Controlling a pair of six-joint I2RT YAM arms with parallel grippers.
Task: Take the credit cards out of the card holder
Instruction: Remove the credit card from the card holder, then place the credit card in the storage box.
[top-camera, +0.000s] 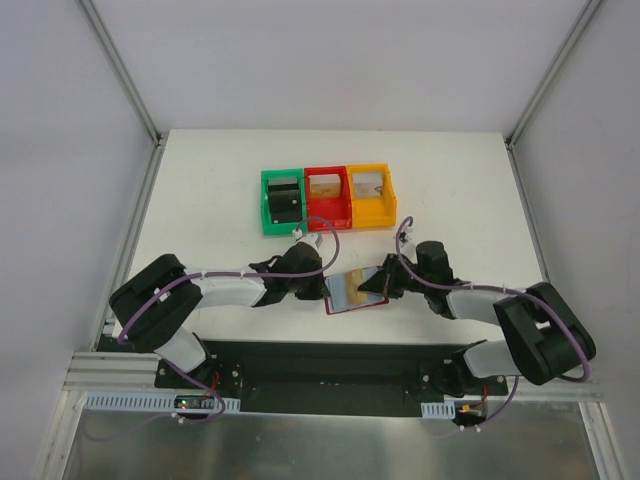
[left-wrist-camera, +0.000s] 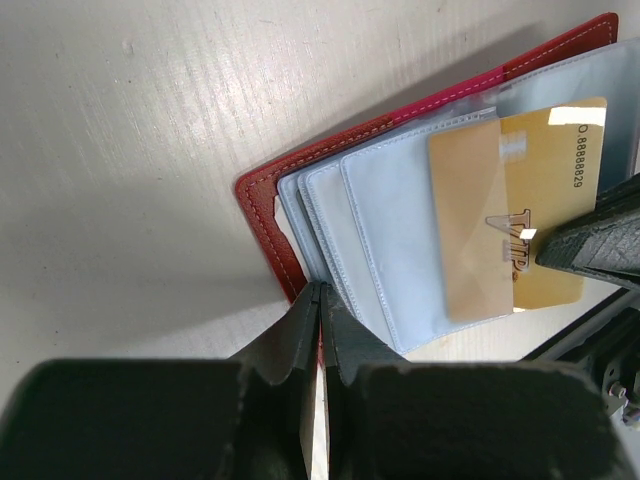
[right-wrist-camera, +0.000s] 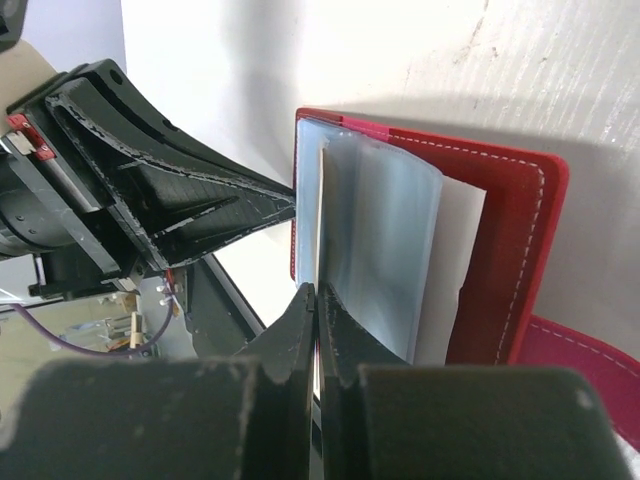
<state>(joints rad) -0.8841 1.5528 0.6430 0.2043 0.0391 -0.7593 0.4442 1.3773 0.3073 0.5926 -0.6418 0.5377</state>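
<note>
top view: open card holder (top-camera: 345, 298) lies between left gripper (top-camera: 324, 288) and right gripper (top-camera: 386, 286). left wrist: closed fingers (left-wrist-camera: 292, 335) pinch its red edge; gold credit card (left-wrist-camera: 535, 200) sits at two o'clock. right wrist: fingers (right-wrist-camera: 288, 340) pressed together, apparently on that card's end, at six.

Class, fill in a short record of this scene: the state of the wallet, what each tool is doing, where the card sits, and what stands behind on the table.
Wallet: red, open between the two tools, clear sleeves fanned out
Left tool: shut on the edge of the red cover
Right tool: shut, apparently on the gold card
Card position: partly out of its clear sleeve
Behind: green bin holding a black block, red bin, yellow bin
</note>
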